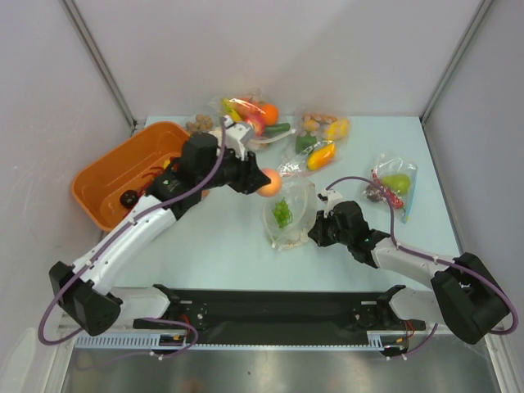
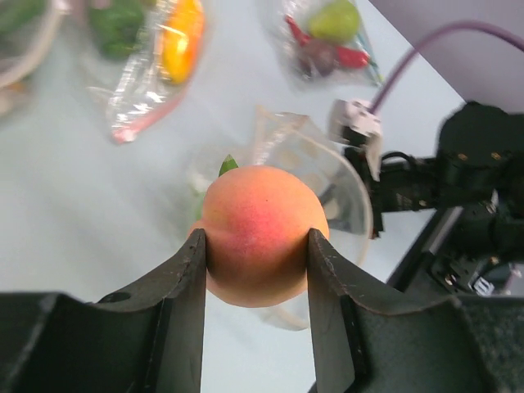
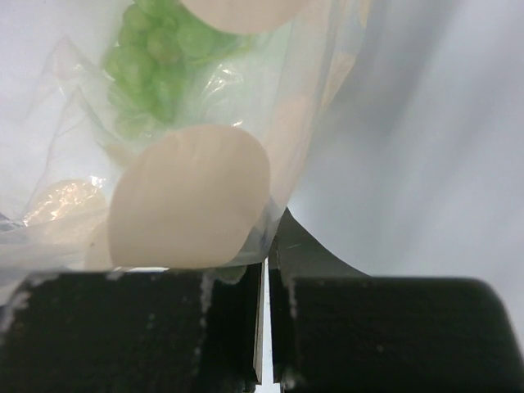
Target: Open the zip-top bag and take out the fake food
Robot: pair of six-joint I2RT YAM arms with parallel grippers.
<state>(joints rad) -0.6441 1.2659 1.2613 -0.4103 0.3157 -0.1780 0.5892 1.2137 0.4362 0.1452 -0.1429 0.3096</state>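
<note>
The zip-top bag (image 1: 288, 214) lies mid-table, its mouth open, with a green grape bunch (image 1: 282, 213) and pale bits inside. My left gripper (image 1: 260, 182) is shut on the pink-orange peach (image 1: 269, 182) and holds it above the bag's far-left edge; in the left wrist view the peach (image 2: 262, 233) sits between both fingers over the open bag (image 2: 327, 176). My right gripper (image 1: 315, 232) is shut on the bag's near-right edge; in the right wrist view the plastic (image 3: 278, 213) is pinched, with grapes (image 3: 155, 49) and a pale piece (image 3: 188, 209) behind it. A red lobster shows partly in the orange bin.
An orange bin (image 1: 123, 168) with a small dark ball (image 1: 128, 198) stands at the left. Other filled bags lie at the back: one with orange and cucumber (image 1: 258, 115), one with yellow pieces (image 1: 315, 147), one with a green pear (image 1: 395, 184).
</note>
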